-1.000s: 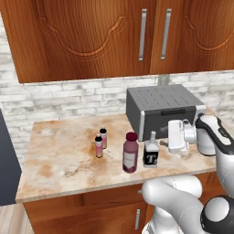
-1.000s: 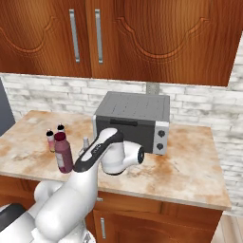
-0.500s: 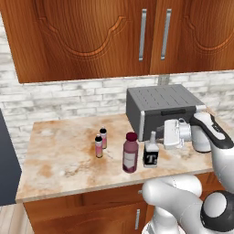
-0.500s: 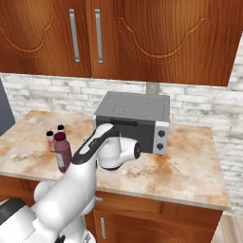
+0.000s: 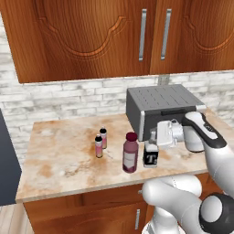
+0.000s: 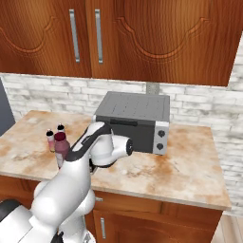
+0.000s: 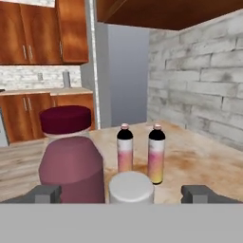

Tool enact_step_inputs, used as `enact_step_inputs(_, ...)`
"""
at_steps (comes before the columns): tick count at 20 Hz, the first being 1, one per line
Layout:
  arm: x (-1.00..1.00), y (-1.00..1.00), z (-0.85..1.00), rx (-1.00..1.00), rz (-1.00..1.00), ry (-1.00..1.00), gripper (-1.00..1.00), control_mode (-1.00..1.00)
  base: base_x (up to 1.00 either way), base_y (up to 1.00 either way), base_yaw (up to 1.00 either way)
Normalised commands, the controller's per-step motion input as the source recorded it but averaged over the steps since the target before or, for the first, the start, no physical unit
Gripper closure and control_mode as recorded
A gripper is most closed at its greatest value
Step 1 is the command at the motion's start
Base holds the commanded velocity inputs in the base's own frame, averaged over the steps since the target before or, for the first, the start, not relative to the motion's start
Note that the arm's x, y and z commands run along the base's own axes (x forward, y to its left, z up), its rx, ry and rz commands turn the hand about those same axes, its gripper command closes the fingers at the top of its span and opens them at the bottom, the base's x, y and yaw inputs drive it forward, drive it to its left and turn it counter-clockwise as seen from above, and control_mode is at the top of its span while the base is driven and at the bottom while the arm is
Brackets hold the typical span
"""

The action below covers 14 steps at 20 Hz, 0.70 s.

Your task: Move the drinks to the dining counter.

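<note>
Four drinks stand together on a marble cabinet counter (image 5: pixel 59 164). The tall maroon bottle (image 5: pixel 130 152) (image 6: pixel 61 147) (image 7: pixel 71 163) is beside the black bottle marked "T" (image 5: pixel 151 154), whose white cap (image 7: pixel 131 186) sits close between my finger tips. Two tiny pink bottles (image 5: pixel 98 146) (image 5: pixel 103 137) (image 7: pixel 125 147) (image 7: pixel 156 153) stand beyond them. My gripper (image 5: pixel 155 137) (image 7: pixel 122 194) is open, level with the black bottle's neck and just right of it, holding nothing. In the right base view my arm hides the black bottle. The dining counter is out of view.
A grey toaster oven (image 5: pixel 160 107) (image 6: pixel 135 118) stands right behind my hand against the brick wall. Wooden wall cabinets (image 5: pixel 114 32) hang overhead. A dark fridge side (image 5: pixel 7 169) borders the counter's left end. The counter's front edge (image 5: pixel 82 192) is near the bottles.
My hand has slid left along the front of the toaster oven, closer to the black bottle. The jaws have stayed open, and the bottles have not moved.
</note>
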Motion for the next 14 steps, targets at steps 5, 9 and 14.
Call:
enact_step_inputs(5,0.0,0.08,-0.04,0.0,0.0,0.03,1.0,-1.0,0.0,0.0,0.0)
enact_step_inputs(9,-0.02,0.0,0.0,0.0,0.0,0.0,1.0,-1.0,0.0,0.0,0.0)
enact_step_inputs(14,-0.11,0.0,0.45,0.0,0.01,-0.04,1.0,-1.0,0.0,0.0,0.0)
